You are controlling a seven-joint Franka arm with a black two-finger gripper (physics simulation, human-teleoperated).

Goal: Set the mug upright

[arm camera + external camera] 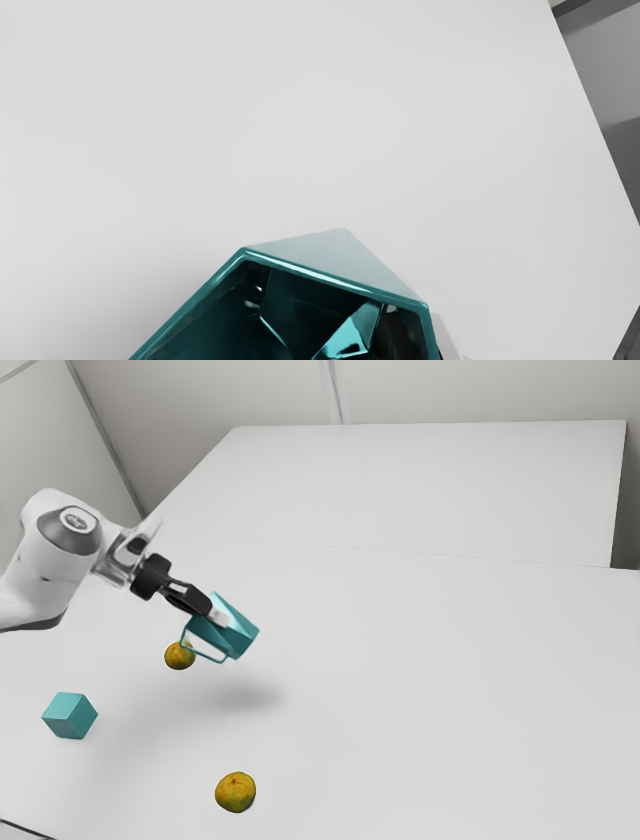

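My gripper [212, 612] is shut on the wall of the teal mug [235, 632] in the exterior view, holding it tilted above the table, with its handle on the lower left side and a soft shadow on the tabletop below. In the wrist view the faceted mug [310, 270] presents its open mouth to the camera. One dark finger [395, 335] is inside the mug and a pale fingertip lies outside the same wall, so the gripper [425, 332] pinches that wall from two sides.
An orange fruit [179, 655] lies behind the mug's handle in the exterior view. Another orange fruit [236, 792] is nearer the camera, and a teal cube [70, 716] stands at the exterior view's left on the white table [430, 690]. The table's edge crosses the wrist view.
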